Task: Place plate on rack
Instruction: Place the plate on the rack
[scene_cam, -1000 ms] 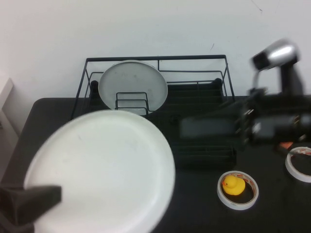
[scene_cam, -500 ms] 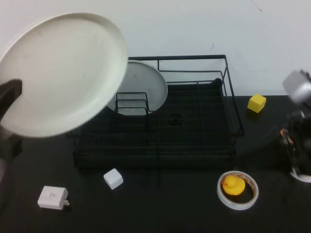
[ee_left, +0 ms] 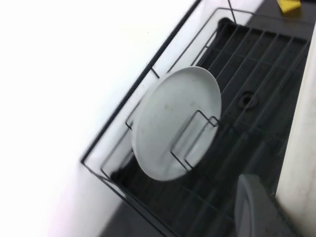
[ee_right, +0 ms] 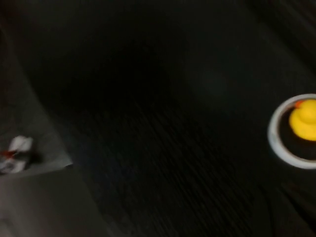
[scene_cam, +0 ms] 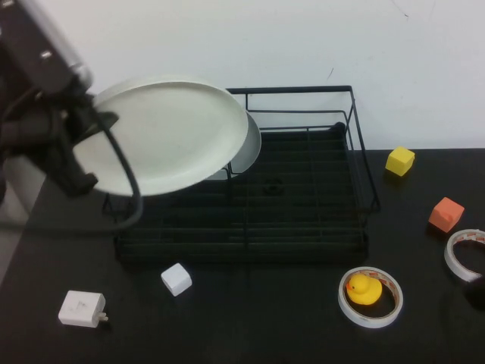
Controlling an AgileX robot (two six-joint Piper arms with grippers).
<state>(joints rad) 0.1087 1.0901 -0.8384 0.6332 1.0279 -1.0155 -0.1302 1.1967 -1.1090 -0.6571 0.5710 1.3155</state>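
My left gripper (scene_cam: 85,152) is shut on the left edge of the large glossy white plate (scene_cam: 163,136). It holds the plate tilted in the air over the back left part of the black wire rack (scene_cam: 356,152). A duller greyish plate (scene_cam: 251,144) stands in the rack's dividers, mostly hidden behind the held plate. In the left wrist view one grey finger (ee_left: 252,207) lies beside the held plate's edge (ee_left: 301,148), with the greyish plate (ee_left: 175,123) and the rack (ee_left: 266,54) beyond. My right gripper (scene_cam: 477,292) barely shows at the right edge of the table.
A yellow cube (scene_cam: 400,161) and an orange cube (scene_cam: 445,214) lie right of the rack. A tape roll (scene_cam: 370,312) with a yellow duck (scene_cam: 364,289) sits in front, another roll (scene_cam: 464,256) at the right. A white cube (scene_cam: 176,279) and a white charger (scene_cam: 82,309) lie at the front left.
My left arm has swung the plate up and back, over the rack. My right arm has pulled back to the right edge of the view.
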